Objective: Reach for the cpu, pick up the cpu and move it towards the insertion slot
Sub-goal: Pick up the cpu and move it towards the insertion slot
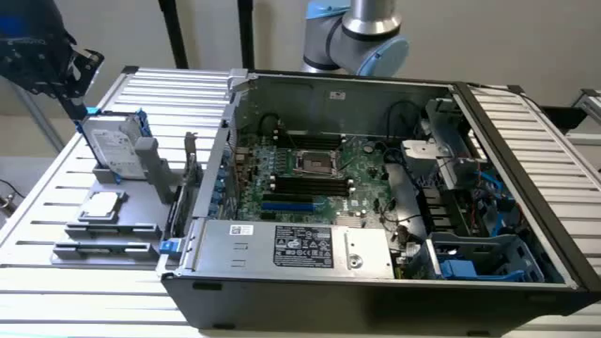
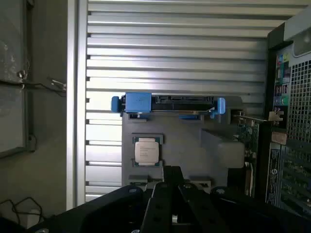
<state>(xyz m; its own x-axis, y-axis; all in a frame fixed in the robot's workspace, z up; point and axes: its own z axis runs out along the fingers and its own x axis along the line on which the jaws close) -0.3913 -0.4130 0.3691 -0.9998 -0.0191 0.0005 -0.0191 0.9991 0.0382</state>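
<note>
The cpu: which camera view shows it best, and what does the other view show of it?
The wrist view. It sees the cpu face-on, so its silvery top face is plain. The exterior view shows the cpu at a slant, lying on the grey holder beside the computer case.

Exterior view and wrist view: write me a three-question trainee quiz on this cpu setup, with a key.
1. True or false: the cpu lies on the grey holder, outside the computer case.
2. What stands upright on that holder beside the cpu? A) hard drive B) fan C) keyboard
3. Fill in: in the exterior view, the insertion slot lies to the cpu's ___.
Key: 1 true; 2 A; 3 right.
</note>
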